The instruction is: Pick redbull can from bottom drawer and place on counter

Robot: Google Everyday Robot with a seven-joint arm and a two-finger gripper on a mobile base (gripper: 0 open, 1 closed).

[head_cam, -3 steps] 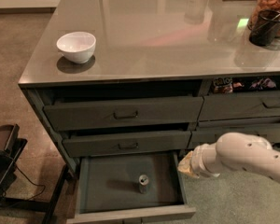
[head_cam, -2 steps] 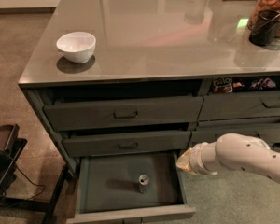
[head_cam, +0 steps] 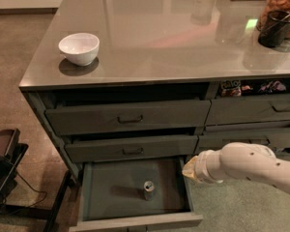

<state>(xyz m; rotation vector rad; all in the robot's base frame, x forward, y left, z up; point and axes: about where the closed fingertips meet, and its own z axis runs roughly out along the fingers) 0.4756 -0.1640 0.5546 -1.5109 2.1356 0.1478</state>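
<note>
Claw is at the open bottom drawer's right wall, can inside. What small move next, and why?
Probably move the claw left and down into the bottom drawer, toward the redbull can. The can stands upright, alone on the drawer floor. The claw hangs over the drawer's right wall, to the can's right and apart from it, so that gap must close before any grasp.

Layout: redbull can (head_cam: 148, 190) in bottom drawer (head_cam: 113, 187), below counter (head_cam: 159, 42)
The can is stood mid-floor (clear of all walls); the gripper (head_cam: 189, 170) is held over the right wall.
</note>
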